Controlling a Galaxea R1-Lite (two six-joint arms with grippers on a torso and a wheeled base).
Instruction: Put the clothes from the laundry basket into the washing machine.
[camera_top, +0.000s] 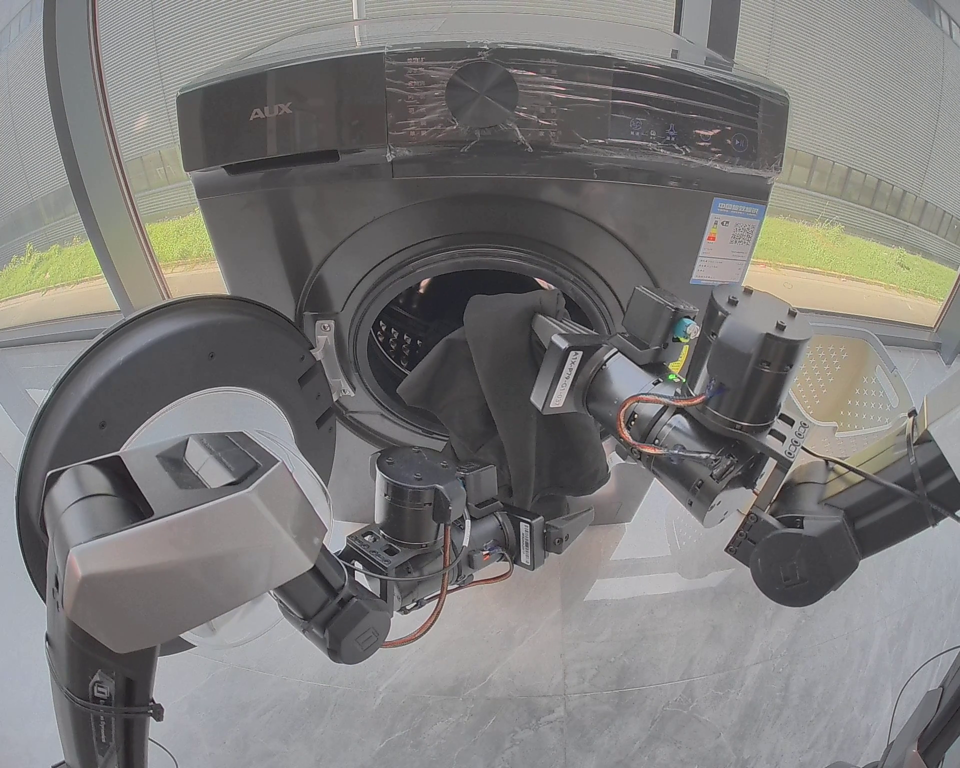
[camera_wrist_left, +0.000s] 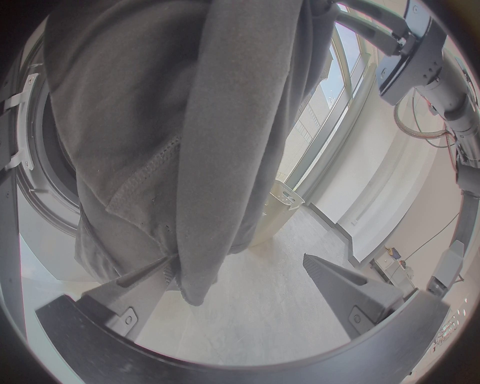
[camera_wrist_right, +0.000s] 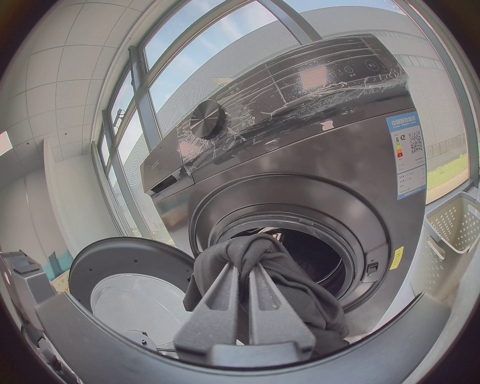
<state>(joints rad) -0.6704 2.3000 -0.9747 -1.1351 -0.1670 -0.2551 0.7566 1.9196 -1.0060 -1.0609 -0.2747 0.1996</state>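
Gripping a dark grey garment (camera_wrist_right: 295, 295), my right claw (camera_wrist_right: 242, 267) has its two fingers pressed close together, with a bunched fold of the cloth pinched between their tips. This claw is raised at the mouth of the washing machine (camera_top: 290, 230), level with the round drum opening (camera_top: 415, 325). From the pinch, the garment falls in long folds across the lower half of the opening and on down the front of the machine. I cannot tell whether the cloth rests on the rim.

Below the right claw, low near the floor (camera_top: 600, 680), is my left claw (camera_wrist_left: 239, 257). Its fingers are spread wide with a hanging corner of the garment between them. The loose bottom edge of the garment hangs down to it and covers the tip of one finger (camera_wrist_left: 135, 290); I cannot tell whether they touch.

To the left of both claws, the round door (camera_top: 150, 370) stands swung fully open. Above the right claw, the machine's control panel has a round dial (camera_top: 482, 94) under clear film.

To the right of the right claw, beside the machine, a pale perforated laundry basket (camera_top: 850, 385) stands on the grey tiled floor. Behind the machine are tall windows (camera_top: 850, 130) with grass outside.
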